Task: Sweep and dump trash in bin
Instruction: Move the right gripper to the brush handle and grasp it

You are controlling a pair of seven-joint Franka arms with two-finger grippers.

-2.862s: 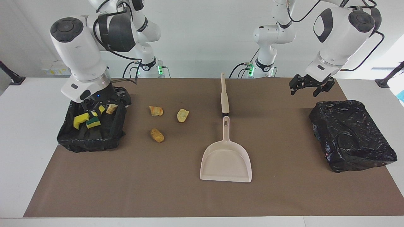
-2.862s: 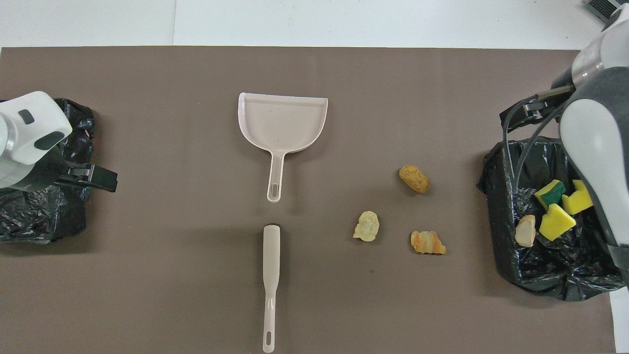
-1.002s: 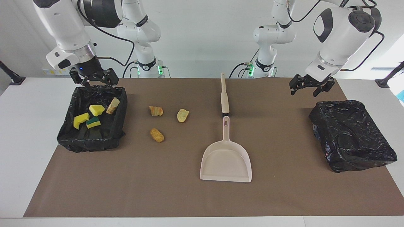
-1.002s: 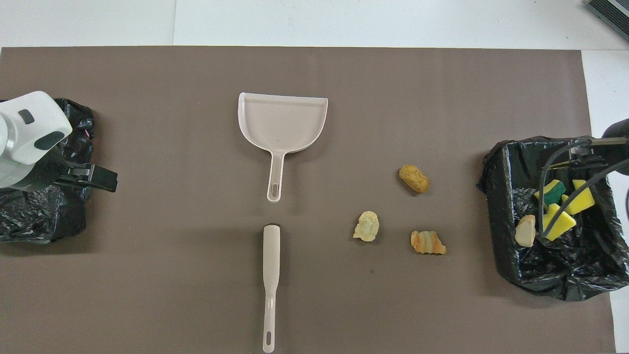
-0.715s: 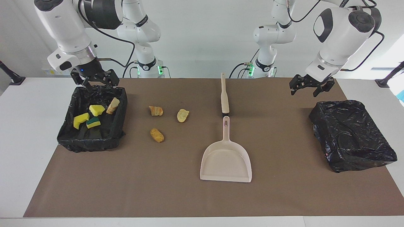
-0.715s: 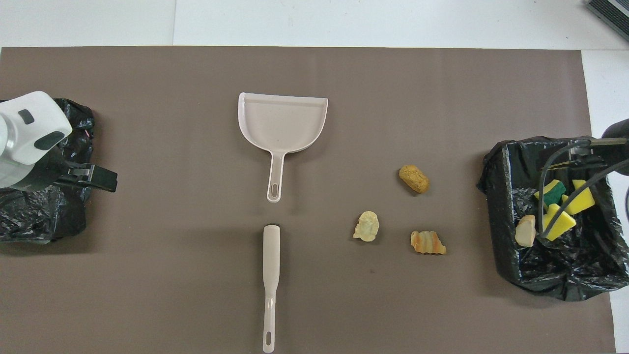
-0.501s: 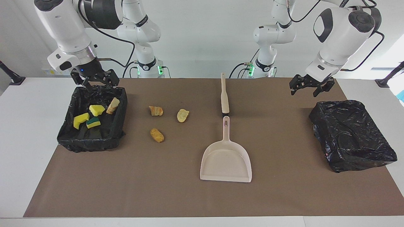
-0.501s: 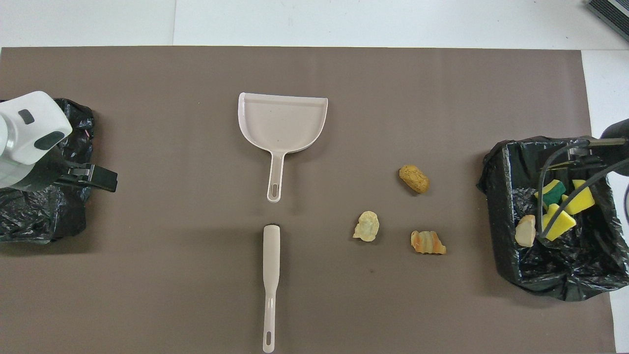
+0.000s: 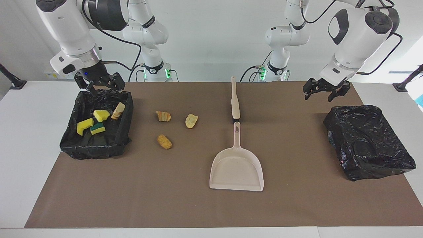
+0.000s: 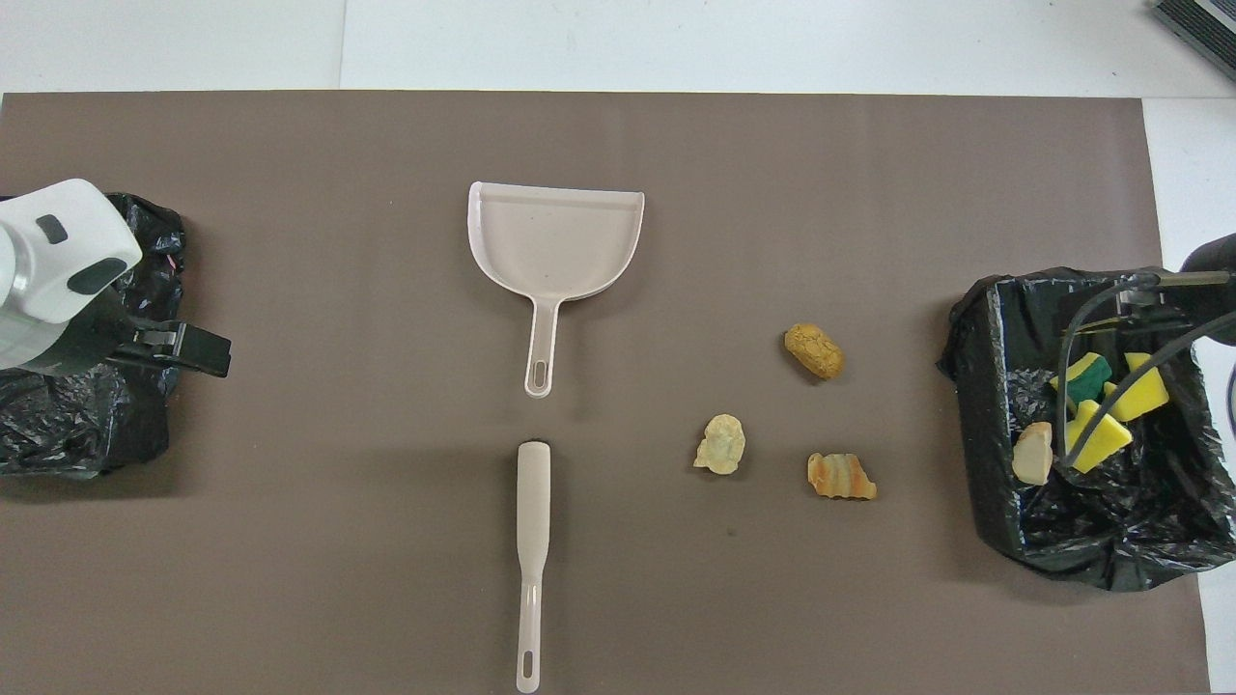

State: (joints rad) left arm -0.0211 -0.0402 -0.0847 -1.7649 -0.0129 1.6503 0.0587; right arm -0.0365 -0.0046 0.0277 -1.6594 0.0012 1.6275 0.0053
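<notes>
Between loads: one scrap and three sponges (image 9: 96, 120) binned, three scraps (image 9: 172, 127) loose on the mat (image 9: 198, 208), dustpan (image 9: 236, 170) and brush (image 9: 234, 99) idle.

Right gripper (image 9: 99, 86) spread wide, empty, above the bin (image 9: 124, 132) rim; left gripper (image 9: 325, 91) wide, empty, waiting near the second bin (image 9: 368, 142). Next, probably: grasp both tools, sweep toward the pan. Brown mat on white table (image 9: 19, 148); plain white wall.

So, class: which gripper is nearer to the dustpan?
The left one. The left gripper hovers beside one bag-lined bin; the right gripper hangs over the other's rim; the dustpan lies between.
</notes>
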